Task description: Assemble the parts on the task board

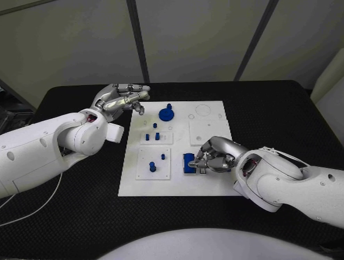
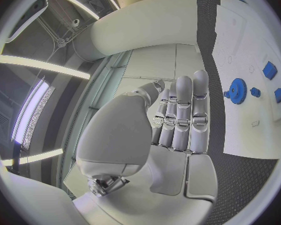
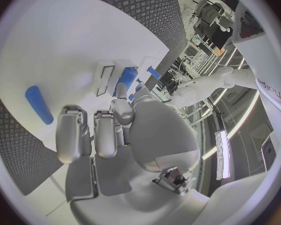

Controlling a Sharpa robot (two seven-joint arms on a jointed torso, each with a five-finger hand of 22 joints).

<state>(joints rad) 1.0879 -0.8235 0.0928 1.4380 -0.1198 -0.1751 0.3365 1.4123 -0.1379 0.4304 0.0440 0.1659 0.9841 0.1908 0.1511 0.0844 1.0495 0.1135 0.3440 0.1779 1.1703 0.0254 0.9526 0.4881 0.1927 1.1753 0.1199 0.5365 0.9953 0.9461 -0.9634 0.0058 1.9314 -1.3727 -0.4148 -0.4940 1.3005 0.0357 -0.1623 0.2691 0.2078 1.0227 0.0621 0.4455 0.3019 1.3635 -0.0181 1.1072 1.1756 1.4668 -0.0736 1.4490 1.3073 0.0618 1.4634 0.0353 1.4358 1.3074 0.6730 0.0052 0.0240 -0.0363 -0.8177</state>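
In the head view, the white task board (image 1: 211, 179) is being shown in the middle of the black table (image 1: 281, 108). The left hand (image 1: 122, 99) is being held above the board's far left corner, fingers loosely curled and nothing gripped. A blue gear (image 1: 166, 114) is lying on the board just beside it, with small blue pegs (image 1: 152, 136) nearer the middle. The right hand (image 1: 215, 154) is being held in the air just to the right of a blue block (image 1: 189, 163) at the board's near side — fingers curled.

In the left wrist view, the left hand (image 2: 178, 117) is being held with fingers straight and together, empty; the gear (image 2: 238, 90) is lying apart from it on the board (image 2: 253, 135).

In the right wrist view, the right hand (image 3: 109, 130) is being held with fingers curled near a blue piece (image 3: 127, 78) — a separate blue cylinder (image 3: 38, 104) is lying on the board (image 3: 53, 45) beside it.
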